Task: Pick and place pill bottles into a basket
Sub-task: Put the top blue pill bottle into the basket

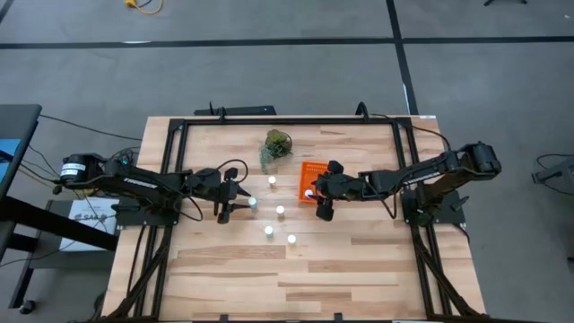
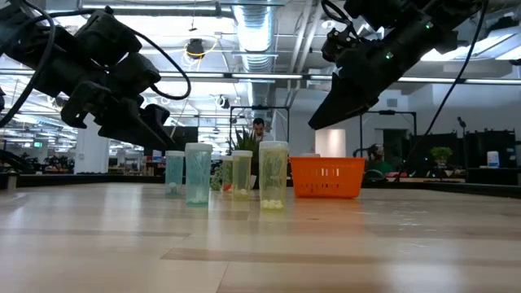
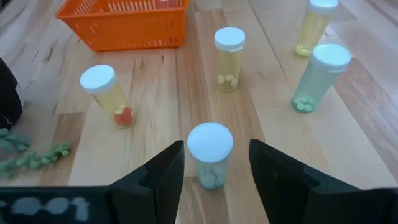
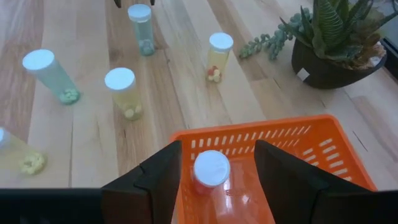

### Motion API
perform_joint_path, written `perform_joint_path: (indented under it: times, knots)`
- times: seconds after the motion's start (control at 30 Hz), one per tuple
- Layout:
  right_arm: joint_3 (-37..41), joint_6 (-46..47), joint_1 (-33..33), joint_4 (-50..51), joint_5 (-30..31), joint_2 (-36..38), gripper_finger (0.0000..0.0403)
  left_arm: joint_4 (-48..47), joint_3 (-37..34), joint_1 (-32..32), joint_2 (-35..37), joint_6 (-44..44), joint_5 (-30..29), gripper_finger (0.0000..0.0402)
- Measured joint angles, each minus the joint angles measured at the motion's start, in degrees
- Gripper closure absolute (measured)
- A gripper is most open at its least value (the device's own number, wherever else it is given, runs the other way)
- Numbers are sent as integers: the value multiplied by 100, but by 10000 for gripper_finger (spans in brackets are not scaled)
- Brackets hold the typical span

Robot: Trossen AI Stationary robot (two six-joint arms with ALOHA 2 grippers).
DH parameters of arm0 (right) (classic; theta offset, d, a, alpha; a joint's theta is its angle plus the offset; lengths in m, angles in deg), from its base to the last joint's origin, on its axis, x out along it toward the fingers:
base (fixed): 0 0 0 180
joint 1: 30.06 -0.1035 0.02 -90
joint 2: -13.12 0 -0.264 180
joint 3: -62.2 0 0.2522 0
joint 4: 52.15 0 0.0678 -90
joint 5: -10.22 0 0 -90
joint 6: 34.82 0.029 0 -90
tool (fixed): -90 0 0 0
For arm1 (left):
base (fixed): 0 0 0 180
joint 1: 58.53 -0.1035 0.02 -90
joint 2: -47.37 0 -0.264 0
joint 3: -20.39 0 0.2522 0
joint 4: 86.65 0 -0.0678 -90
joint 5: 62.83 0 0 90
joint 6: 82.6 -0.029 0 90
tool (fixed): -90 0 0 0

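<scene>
Two dark robot arms work over a pale wooden surface [image 1: 341, 269] where pill bottles stand upright with white caps. The right end effector [image 1: 316, 192] hangs over the near-left part of the orange basket [image 1: 313, 170], its fingers spread to either side of a clear reddish bottle [image 4: 211, 171] that stands inside the basket; the fingers flank that bottle without visibly pressing on it. The basket sits right of centre on the surface, just right of a small potted green plant [image 1: 277, 145].

The left end effector [image 1: 240, 203] reaches in from the left, released, with its two fingers [image 3: 155, 177] wide apart on either side of a blue-tinted bottle [image 3: 210, 154] holding pale green pills; a gap shows on each side of the cap. In the high view this bottle [image 1: 253, 202] is the leftmost of five loose ones.

The other four stand apart from one another between the two arms: one with orange and yellow pills [image 3: 107, 94] nearest the plant, a yellow one [image 3: 229, 57] at the centre, and, nearer the front edge, a blue-green one [image 3: 320, 74] and a yellow one [image 3: 316, 23]. From table height, the bottles line up to the left of the basket [image 2: 326, 177], with a person visible in the room beyond.
</scene>
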State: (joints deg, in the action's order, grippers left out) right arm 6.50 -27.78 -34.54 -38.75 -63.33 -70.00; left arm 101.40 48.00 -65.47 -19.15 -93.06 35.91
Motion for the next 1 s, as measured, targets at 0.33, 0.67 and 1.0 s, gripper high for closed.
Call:
perform_joint_path:
  times: [0.33, 0.67, 1.0]
  knots:
    - [0, 2, -79, 0, 11, -2, 209, 18, 0, 0, 0, -127, -55, 224]
    - [0, 0, -79, 0, 13, -2, 210, 114, 0, 0, 0, -161, -203, 175]
    - [0, 1, -79, -2, 13, -2, 211, 108, 59, 0, 0, -90, -203, 168]
